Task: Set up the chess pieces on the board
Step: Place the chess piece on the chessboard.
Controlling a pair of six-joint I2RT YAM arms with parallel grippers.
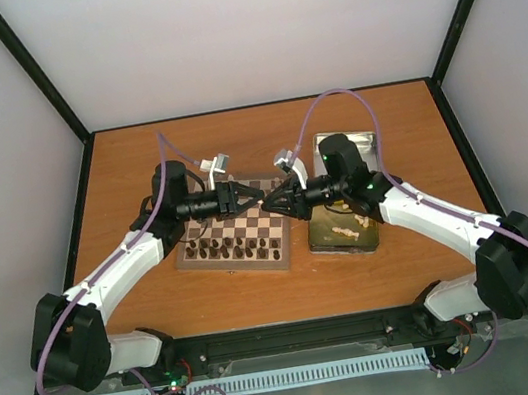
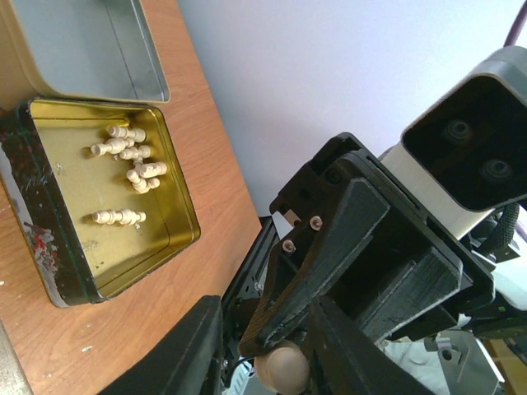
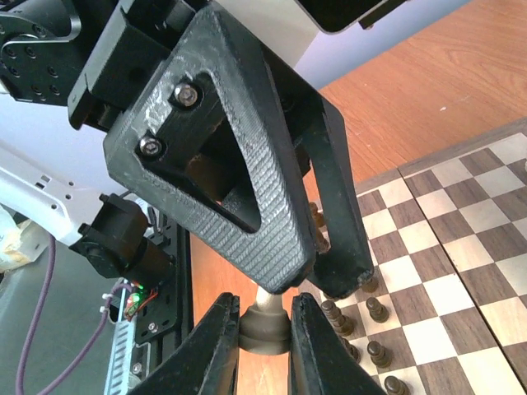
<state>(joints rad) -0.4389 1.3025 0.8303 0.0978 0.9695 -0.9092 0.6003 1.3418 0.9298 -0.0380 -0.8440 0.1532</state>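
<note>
From above, the square wooden chessboard with brown and cream checks [image 1: 235,235] sits mid-frame on the orange-brown table [image 1: 118,171], dark brown pieces [image 1: 237,250] along its near edge. The left gripper [image 1: 256,196] and right gripper [image 1: 267,200] meet tip to tip over its right part. A gold rectangular tin [image 1: 345,229] lies right of it.

In the left wrist view, tiny cream-white chess pieces [image 2: 132,177] lie in the tin at upper left; a cream piece [image 2: 280,370] shows at the bottom between black fingers [image 2: 329,271].

In the right wrist view, the right gripper's fingers [image 3: 218,346] pinch that piece's base at bottom centre, while the left gripper's jaws close on its top
</note>
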